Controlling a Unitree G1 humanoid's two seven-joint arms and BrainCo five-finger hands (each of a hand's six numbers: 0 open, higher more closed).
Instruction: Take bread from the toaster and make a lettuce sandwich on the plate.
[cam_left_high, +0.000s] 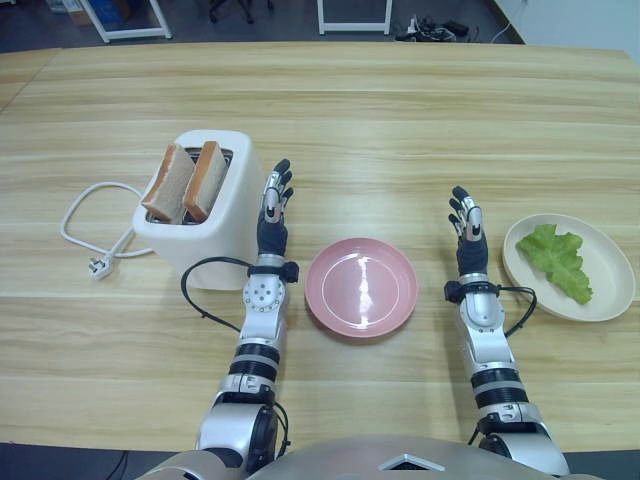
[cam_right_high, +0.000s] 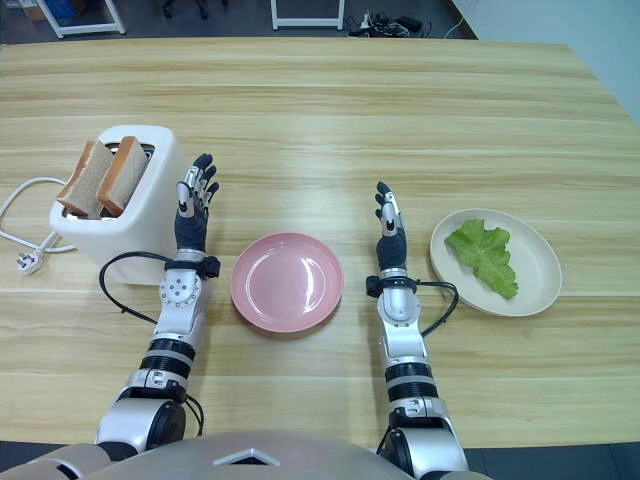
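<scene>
Two bread slices stand in the white toaster, its cord trailing left. The left hand, fingers extended and holding nothing, lies just beside the toaster. The right hand, likewise outstretched, lies between the pink plate and the beige plate bearing lettuce.

Bright, even light falls from above on the wooden table. Shadows are soft and short, and a faint one hugs the base of the white toaster. The pink plate carries a pale sheen near its middle. The floor beyond the table lies dimmer.
</scene>
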